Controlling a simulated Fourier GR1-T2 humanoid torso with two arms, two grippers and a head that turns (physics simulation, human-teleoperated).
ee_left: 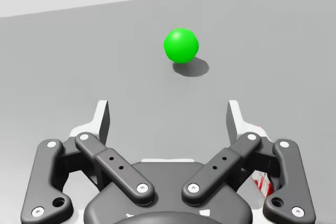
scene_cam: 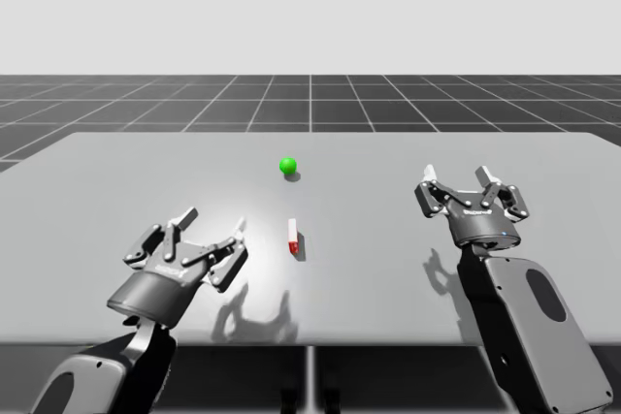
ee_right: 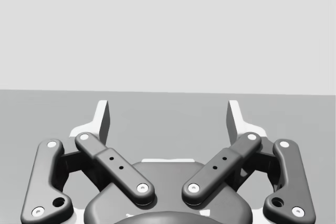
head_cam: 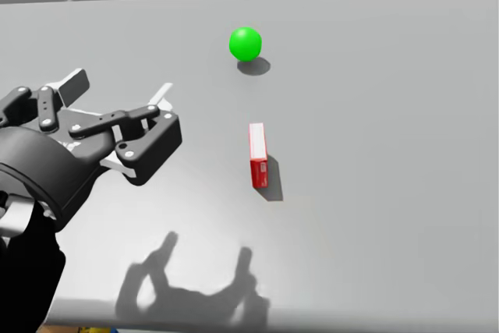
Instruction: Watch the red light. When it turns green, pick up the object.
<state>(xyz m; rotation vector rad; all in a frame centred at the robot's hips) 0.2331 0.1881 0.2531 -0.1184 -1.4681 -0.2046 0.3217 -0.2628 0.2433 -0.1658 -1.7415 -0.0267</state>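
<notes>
A plain grey worktop stretches across the scene, with a dark gridded floor behind it and a pale, blank backdrop above. Near the middle of the worktop sits the light, a small ball that shows bright green and casts a soft shadow beside it. Closer to me than the light and apart from it lies the red box — slim, flat on the surface, with its long side running away from me, a pale upper face and a red end turned my way. In the head view the light and the red box stand in the same line, nothing touching either. My left claw hovers above the worktop to the left of the red box, fingers spread wide apart and holding nothing. In its own wrist view the left claw looks toward the light, which lies well ahead of the open fingers, and a sliver of the red box shows beside and under one finger's linkage. My right claw is raised over the right side of the worktop, well apart from the box — its fingers are likewise spread, and its wrist view shows the right claw with bare surface ahead.
</notes>
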